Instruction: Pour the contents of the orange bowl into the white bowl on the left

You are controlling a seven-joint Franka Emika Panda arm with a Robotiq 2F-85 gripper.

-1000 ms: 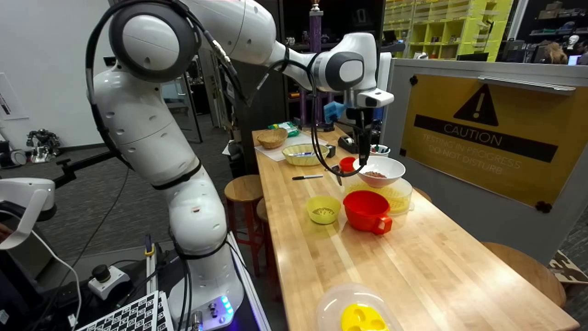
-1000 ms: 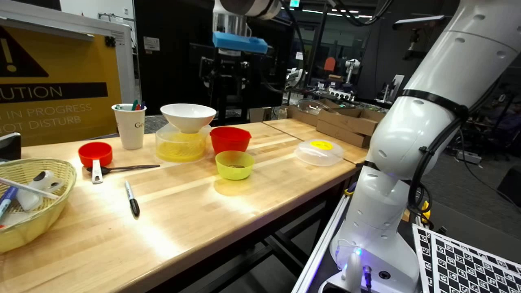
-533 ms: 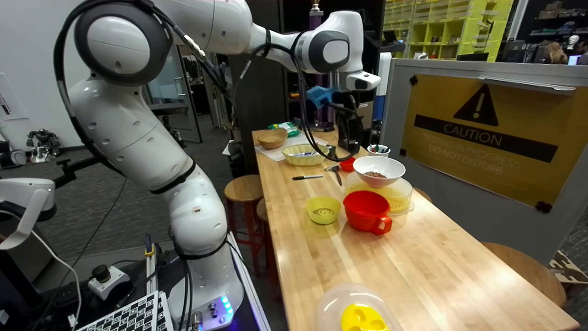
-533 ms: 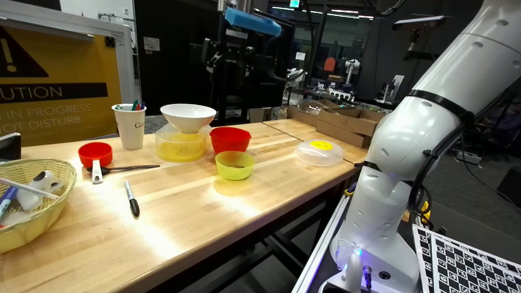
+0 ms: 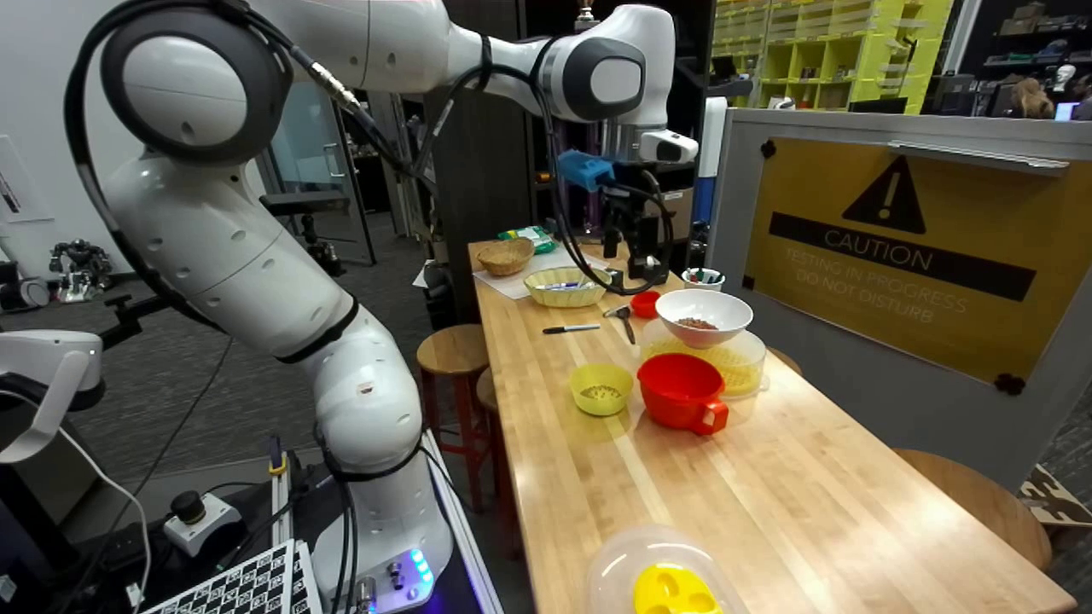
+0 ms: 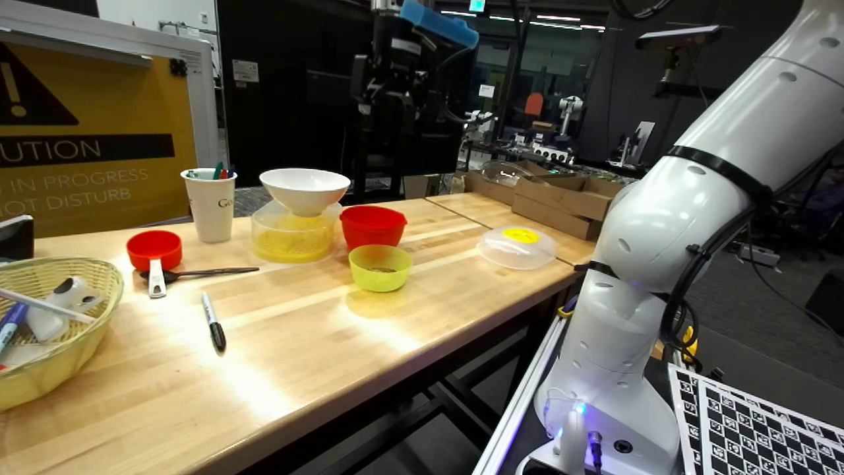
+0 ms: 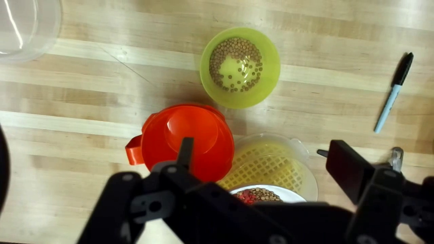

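The glossy red-orange bowl (image 5: pixel 676 388) with a handle stands on the table in both exterior views (image 6: pixel 373 227). In the wrist view (image 7: pixel 217 142) its inside shows no contents. The plain white bowl (image 5: pixel 712 309) sits on top of a clear container with a yellow grid; it also shows in an exterior view (image 6: pixel 304 187). In the wrist view the white bowl (image 7: pixel 288 194) holds brown pellets and red pieces and is partly hidden by my gripper. My gripper (image 7: pixel 262 149) is open, its fingers apart with nothing between them. It is high above the table in both exterior views (image 5: pixel 633 256).
A yellow-green bowl (image 7: pixel 266 93) with brown pellets stands beside the red-orange bowl. The clear yellow container (image 6: pixel 293 241) is under the white bowl. A marker (image 6: pixel 214 323), a red measuring cup (image 6: pixel 155 249), a paper cup (image 6: pixel 212 208) and a basket (image 6: pixel 72 336) stand around.
My gripper has risen and drawn back from beside the white bowl, and its wrist has turned. The bowls and other table objects have not moved.
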